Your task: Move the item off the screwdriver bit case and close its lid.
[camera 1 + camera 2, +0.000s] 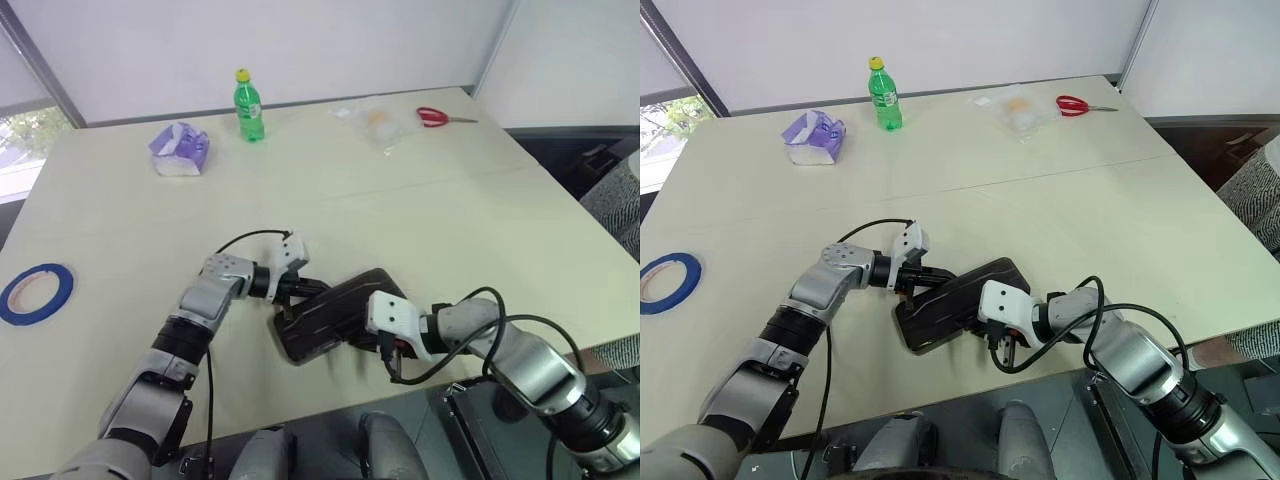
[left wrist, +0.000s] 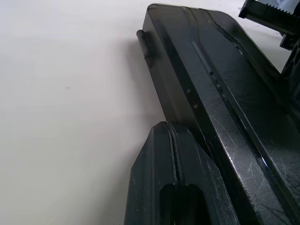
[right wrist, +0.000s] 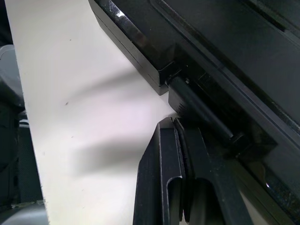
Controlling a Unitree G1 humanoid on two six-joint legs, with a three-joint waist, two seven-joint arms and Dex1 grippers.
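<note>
The screwdriver bit case (image 1: 325, 322) lies flat on the table near the front edge, dark and slanted. Its lid (image 1: 345, 298) is down over the tray, and nothing rests on top. Whether the latch has caught I cannot tell. My left gripper (image 1: 303, 290) is shut, its tips against the case's far-left side; the left wrist view shows the fingers (image 2: 159, 178) pressed together beside the case wall (image 2: 183, 93). My right gripper (image 1: 388, 347) is shut too, at the case's near-right edge (image 3: 140, 42). Which thing on the table is the item I cannot tell.
Along the back stand a green bottle (image 1: 248, 105), a purple-and-white pack (image 1: 180, 150), a clear plastic bag (image 1: 375, 122) and red scissors (image 1: 440, 117). A blue tape roll (image 1: 37, 292) lies at the far left. The table's front edge runs just in front of the case.
</note>
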